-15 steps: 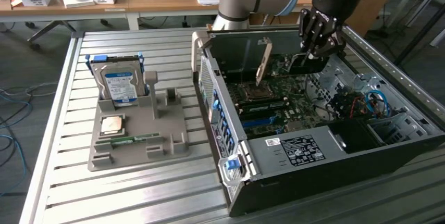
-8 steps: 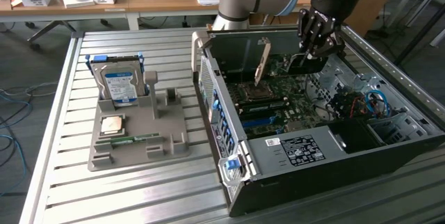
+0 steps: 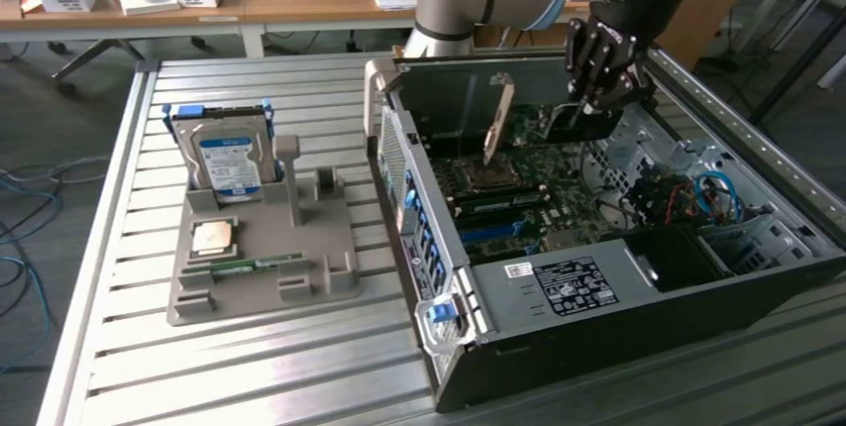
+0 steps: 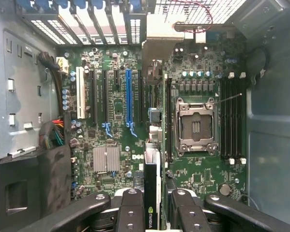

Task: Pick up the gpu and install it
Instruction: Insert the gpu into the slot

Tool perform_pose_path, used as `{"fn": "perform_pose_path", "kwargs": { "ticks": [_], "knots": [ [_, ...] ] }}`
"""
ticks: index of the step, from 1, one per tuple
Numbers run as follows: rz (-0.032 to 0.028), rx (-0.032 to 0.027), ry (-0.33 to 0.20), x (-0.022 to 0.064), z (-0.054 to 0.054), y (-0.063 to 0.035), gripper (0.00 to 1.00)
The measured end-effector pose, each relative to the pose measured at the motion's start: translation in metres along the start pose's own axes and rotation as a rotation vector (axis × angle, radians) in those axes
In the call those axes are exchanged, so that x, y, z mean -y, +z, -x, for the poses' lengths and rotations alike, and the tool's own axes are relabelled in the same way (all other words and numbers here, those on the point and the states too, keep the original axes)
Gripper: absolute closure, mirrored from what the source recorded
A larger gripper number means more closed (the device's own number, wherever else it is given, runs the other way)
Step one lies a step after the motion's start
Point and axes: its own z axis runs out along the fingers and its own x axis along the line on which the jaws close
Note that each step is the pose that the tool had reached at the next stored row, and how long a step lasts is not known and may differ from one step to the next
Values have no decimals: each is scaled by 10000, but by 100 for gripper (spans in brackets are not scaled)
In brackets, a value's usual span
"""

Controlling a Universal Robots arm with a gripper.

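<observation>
Fingers [image 4: 131, 208] [image 3: 597, 67] are closed on the gpu [image 4: 152, 166], one pair on each face of the card. The wrist view sees the card edge-on, running straight out from between them, with an NVIDIA mark on the edge closest to the grip. The fingers clamp the end away from the bracket [image 4: 160, 46] [image 3: 500, 119]. That pale strip is at the card's far end, toward the slotted rear wall of the case [image 3: 635, 287].

In the exterior view the fingers reach down into the open case near its far wall. The bracket stands slightly tilted over the motherboard [image 4: 115, 111], to the exterior view's left of the fingers. In the wrist view the card lies in line with the expansion slots, between the blue slot [image 4: 129, 96] and the CPU socket [image 4: 195, 123]. Whether its lower edge touches a slot I cannot tell. A finned heatsink [image 4: 106, 159] sits on the board beside the blue slot, on the side away from the card.

The case lies on its side on the slatted metal worktop [image 3: 264, 376]. Well apart, at the exterior view's left, a grey tray [image 3: 331, 282] holds an upright hard drive [image 3: 228, 159], a CPU chip [image 3: 214, 238] and a RAM stick [image 3: 245, 266].
</observation>
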Motion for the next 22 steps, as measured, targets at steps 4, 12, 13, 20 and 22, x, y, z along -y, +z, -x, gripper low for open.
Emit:
{"fn": "perform_pose_path", "kwargs": {
  "ticks": [4,12,13,20,22],
  "knots": [
    [0,-1,-1,1,-1,38,73],
    [-1,3,0,2,-2,65,73],
    [-1,2,0,3,-2,75,73],
    [0,-1,0,6,-4,162,73],
    [0,0,-1,7,-4,181,73]
  ]
}}
